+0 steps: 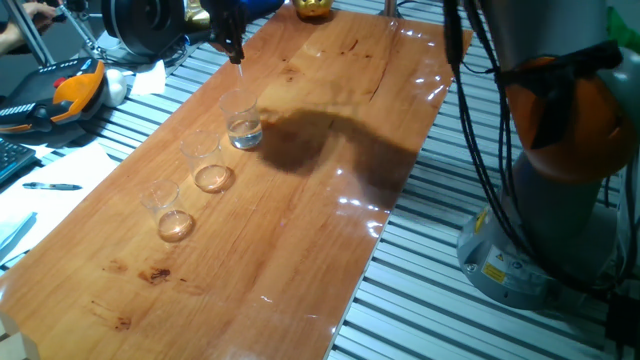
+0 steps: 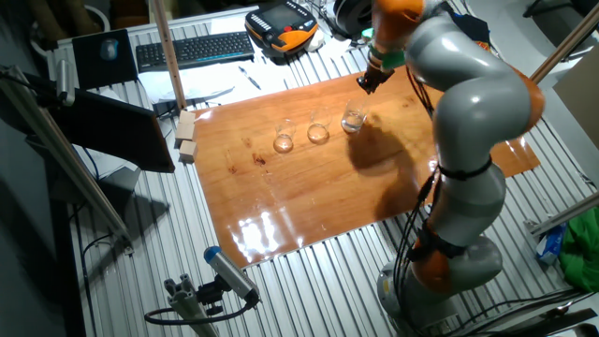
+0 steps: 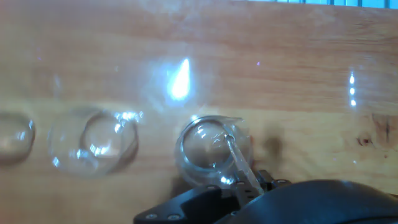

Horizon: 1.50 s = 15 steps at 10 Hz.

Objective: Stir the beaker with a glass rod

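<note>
The robot arm [image 2: 473,122] is built of rounded, glossy silver-grey segments joined by orange rings. Black cables [image 1: 480,120] run loosely down alongside it. Its wide grey base [image 1: 520,265] carries a small yellow warning label [image 1: 493,272]. At the far end sits the tool [image 1: 232,38], small, dark and black-bodied; the hand view shows its dark, curved housing and its fingers holding the glass rod.

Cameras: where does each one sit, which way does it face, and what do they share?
One fixed view: low at one end of the wooden board, looking along the beaker row; the hand at top, the arm's base at right.
The other fixed view: high, looking down at the whole board; the entire arm shows.
Hand view: on the hand, looking down the glass rod into the beaker; the hand's dark body at bottom.
Shared: all show the beaker and both amber-bottomed beakers.
</note>
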Each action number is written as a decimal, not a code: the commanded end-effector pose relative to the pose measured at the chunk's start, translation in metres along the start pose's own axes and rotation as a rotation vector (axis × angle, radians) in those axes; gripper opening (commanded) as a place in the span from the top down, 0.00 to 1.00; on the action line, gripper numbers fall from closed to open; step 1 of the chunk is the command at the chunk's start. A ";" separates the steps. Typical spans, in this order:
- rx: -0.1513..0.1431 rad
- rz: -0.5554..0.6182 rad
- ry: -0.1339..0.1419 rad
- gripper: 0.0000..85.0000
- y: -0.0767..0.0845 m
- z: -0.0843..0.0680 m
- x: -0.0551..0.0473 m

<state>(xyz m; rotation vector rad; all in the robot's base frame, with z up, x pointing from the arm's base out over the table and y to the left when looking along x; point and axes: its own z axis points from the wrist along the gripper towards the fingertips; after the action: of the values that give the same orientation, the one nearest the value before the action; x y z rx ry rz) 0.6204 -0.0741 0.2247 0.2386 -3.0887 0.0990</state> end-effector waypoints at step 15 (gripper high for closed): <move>-0.036 0.115 -0.279 1.00 0.000 0.006 -0.005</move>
<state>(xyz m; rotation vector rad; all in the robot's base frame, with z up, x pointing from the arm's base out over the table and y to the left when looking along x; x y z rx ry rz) 0.6246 -0.0742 0.2195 -0.0885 -3.2990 -0.0556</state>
